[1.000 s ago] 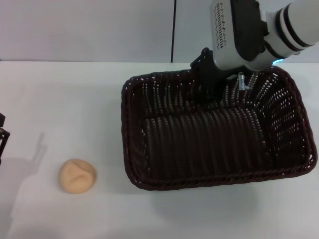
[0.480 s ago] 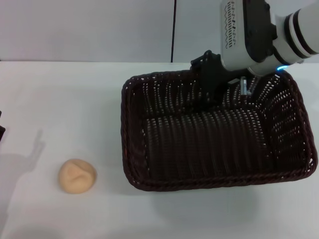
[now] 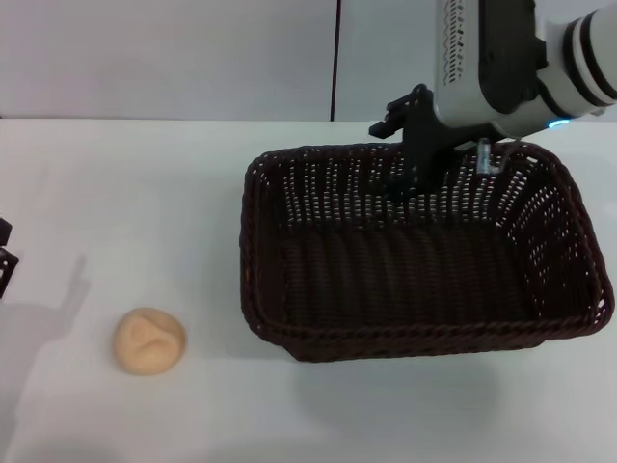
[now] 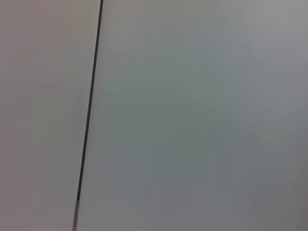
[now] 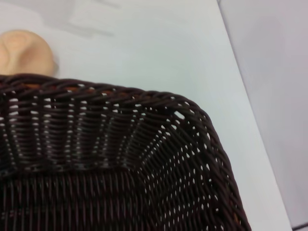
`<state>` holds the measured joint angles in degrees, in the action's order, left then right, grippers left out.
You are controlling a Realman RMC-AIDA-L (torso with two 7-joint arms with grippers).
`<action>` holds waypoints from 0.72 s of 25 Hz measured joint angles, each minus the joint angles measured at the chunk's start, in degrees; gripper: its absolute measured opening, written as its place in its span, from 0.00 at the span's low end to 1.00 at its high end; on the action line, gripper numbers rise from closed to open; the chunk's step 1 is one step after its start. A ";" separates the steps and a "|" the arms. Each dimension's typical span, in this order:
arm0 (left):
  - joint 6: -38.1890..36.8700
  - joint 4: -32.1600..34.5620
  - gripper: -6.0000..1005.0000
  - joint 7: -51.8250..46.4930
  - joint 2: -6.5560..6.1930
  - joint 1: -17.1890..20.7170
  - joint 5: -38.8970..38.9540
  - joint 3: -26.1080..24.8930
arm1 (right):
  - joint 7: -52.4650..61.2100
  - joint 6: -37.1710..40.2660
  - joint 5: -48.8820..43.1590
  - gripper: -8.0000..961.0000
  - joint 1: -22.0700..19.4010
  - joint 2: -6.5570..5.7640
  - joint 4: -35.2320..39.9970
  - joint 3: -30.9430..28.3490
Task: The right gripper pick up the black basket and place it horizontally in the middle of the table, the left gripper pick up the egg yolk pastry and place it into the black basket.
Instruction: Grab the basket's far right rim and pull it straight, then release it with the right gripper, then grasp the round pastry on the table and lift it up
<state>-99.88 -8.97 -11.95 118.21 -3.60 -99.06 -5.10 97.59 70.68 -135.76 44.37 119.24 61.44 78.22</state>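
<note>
White tabletop (image 3: 145,193) stretches under a pale wall. On its right half sits the black basket (image 3: 415,318), long side running left to right, flat on the surface. The right hand (image 3: 416,164) hangs at the basket's far rim, its dark tip dipping over the far wall; it is open and has released the wicker. The egg yolk pastry (image 3: 149,340) lies on the tabletop near the front left, well apart from the basket; the right wrist view catches it just beyond the braided rim. At the far left edge only a sliver of the left hand (image 3: 5,260) shows, and it is open.
</note>
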 joint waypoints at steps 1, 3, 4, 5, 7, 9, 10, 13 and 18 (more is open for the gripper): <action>0.01 0.00 0.71 0.00 0.00 0.14 0.00 0.13 | 0.73 0.40 -0.67 0.73 -0.44 -0.03 0.89 0.01; 0.01 0.00 0.71 -0.01 0.00 0.20 0.00 0.20 | 1.12 0.51 -0.85 0.73 -0.88 -0.04 1.64 0.01; -0.01 0.00 0.71 0.00 0.00 0.24 0.00 0.41 | 1.57 0.78 -0.96 0.73 -1.62 -0.04 3.08 0.05; -0.04 0.00 0.70 -0.01 0.00 0.24 0.01 0.61 | 1.98 1.00 -0.97 0.73 -2.61 -0.03 5.05 0.03; -0.16 0.45 0.70 -1.62 -0.04 0.27 -0.02 1.31 | 3.01 1.38 -0.74 0.73 -5.15 -0.03 10.04 -0.16; -0.25 2.96 0.70 -6.91 -0.20 0.27 -0.12 2.75 | 4.59 1.88 0.32 0.73 -8.65 -0.12 16.31 -0.98; -0.28 5.07 0.70 -10.71 -0.27 0.19 -0.17 3.89 | 5.30 2.25 1.42 0.73 -10.37 -0.19 19.06 -1.70; 0.08 14.07 0.70 -23.55 -0.34 -0.62 -1.12 10.25 | 5.74 3.72 8.20 0.73 -16.34 -0.18 25.80 -5.86; -0.43 23.71 0.70 -29.52 -0.35 -0.70 -2.95 19.17 | 2.12 5.30 28.20 0.73 -26.81 0.15 28.67 -13.13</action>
<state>-100.30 14.75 -41.48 117.86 -4.29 -102.01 14.07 99.71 75.98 -107.56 17.56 119.39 90.11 65.09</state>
